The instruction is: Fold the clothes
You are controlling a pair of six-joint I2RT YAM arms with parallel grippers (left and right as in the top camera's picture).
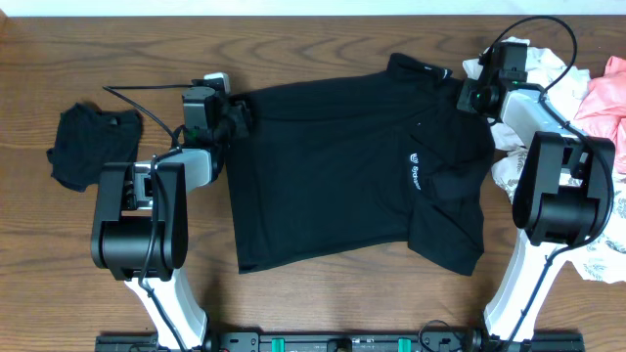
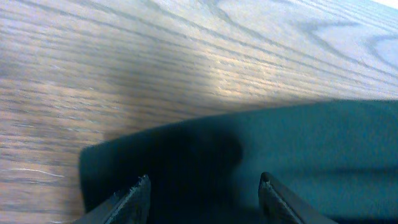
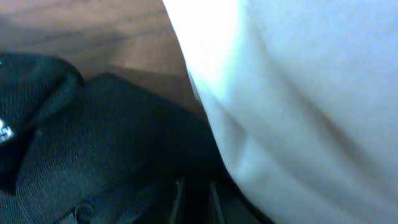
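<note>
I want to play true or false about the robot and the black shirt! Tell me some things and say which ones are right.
1. The black shirt lies spread on a wooden table. True.
2. The logo on the shirt is red. False: it is white.
3. A small dark cloth lies crumpled near the left arm. True.
4. The left pincer is squeezed shut. False: its fingers stand apart over the shirt's edge.
5. The pink cloth lies by the left arm. False: it is beside the right arm.
</note>
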